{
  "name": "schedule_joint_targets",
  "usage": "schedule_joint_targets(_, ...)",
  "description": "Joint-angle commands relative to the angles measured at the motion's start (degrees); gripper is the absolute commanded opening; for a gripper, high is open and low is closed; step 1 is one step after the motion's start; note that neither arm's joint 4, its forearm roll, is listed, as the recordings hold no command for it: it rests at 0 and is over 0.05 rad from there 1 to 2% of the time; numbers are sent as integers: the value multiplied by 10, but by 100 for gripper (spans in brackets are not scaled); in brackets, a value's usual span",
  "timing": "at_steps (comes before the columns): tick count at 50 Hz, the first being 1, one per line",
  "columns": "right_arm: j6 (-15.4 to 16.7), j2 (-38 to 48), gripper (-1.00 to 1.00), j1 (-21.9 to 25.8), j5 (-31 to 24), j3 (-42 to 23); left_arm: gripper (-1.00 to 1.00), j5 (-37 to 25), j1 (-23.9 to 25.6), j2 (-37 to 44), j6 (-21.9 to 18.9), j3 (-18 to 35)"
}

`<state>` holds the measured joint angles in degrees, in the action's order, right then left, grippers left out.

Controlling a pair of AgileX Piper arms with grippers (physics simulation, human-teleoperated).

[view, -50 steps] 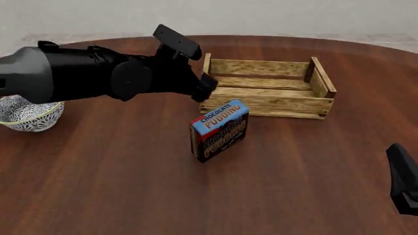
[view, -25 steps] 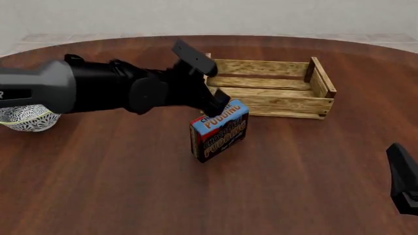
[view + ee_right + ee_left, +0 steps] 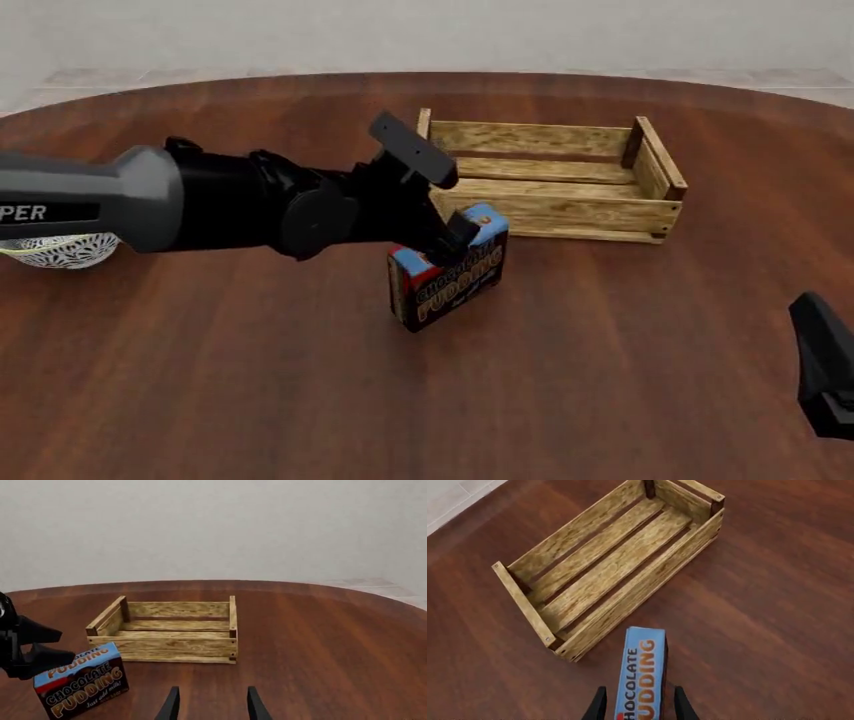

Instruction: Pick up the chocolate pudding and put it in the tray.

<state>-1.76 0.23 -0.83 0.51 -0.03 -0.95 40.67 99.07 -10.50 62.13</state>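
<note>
The chocolate pudding [image 3: 450,280] stands upright on the table, just in front of the tray's [image 3: 547,213] near left corner. My left gripper [image 3: 451,236] has come down over the carton's blue top. In the left wrist view its fingers [image 3: 599,706] flank the pudding [image 3: 642,677] with a small gap on each side, so the left gripper [image 3: 640,707] is open. The tray [image 3: 647,582] has nothing in it. My right gripper [image 3: 212,706] is open and holds nothing, low at the front right [image 3: 825,370]. The right wrist view shows the pudding [image 3: 83,681], the tray [image 3: 167,648] and the left gripper [image 3: 30,652].
A white-and-grey patterned bowl [image 3: 54,250] sits at the far left, partly hidden behind the left arm. The round wooden table [image 3: 601,380] curves away behind the tray.
The left arm has moved right and down, from beside the tray's left end to over the carton, its fingers now straddling the top. Carton, tray and right arm have not moved.
</note>
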Motion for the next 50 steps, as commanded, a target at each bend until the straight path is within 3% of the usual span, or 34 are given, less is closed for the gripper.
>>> schedule_joint_targets(1, 3, 0, 100, 1, 0, 0, 100, 10, -3, 8, 3, -11)
schedule_joint_targets(50, -1, -1, 100, -1, -5, -6, 100, 40, -8, 38, 4, -24)
